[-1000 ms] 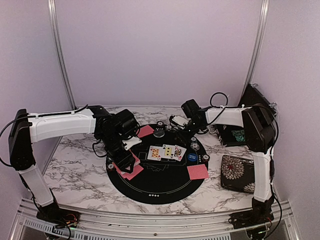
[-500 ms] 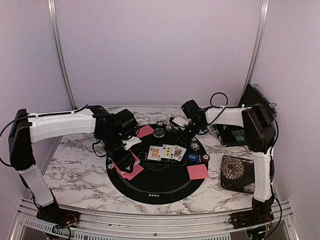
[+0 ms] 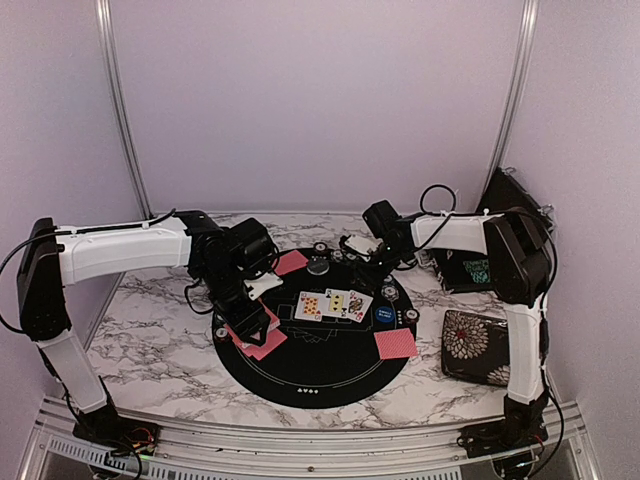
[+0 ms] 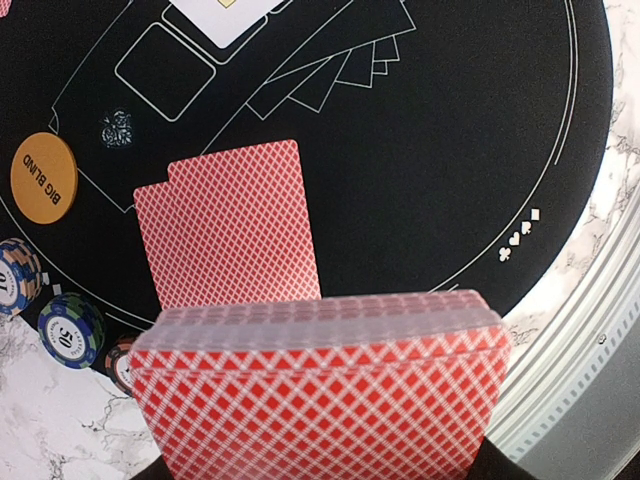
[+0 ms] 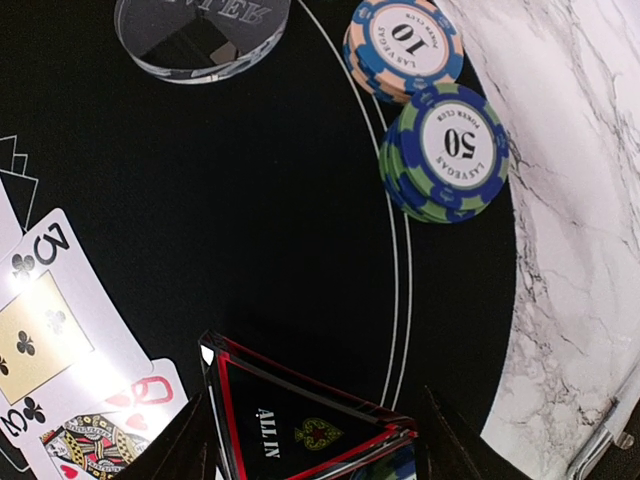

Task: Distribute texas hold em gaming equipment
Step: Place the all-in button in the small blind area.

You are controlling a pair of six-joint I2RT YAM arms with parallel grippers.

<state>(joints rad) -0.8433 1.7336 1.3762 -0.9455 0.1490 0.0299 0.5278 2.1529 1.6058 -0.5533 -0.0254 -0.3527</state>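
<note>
L gripper [image 4: 325, 468] grips the card deck [image 4: 320, 395] just above the mat [image 4: 450, 150], over 2 face-down cards [image 4: 230, 225]. R gripper [image 5: 312, 455] prob. pinches the black triangle [image 5: 290, 415], near 2 chip stacks [image 5: 445, 150] at the mat's edge.

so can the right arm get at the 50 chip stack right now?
Probably not to grab it. The 50 chip stack sits ahead of the right gripper with bare mat between, so reach looks fine, but the jaws appear closed on the ALL IN triangle marker.
</note>
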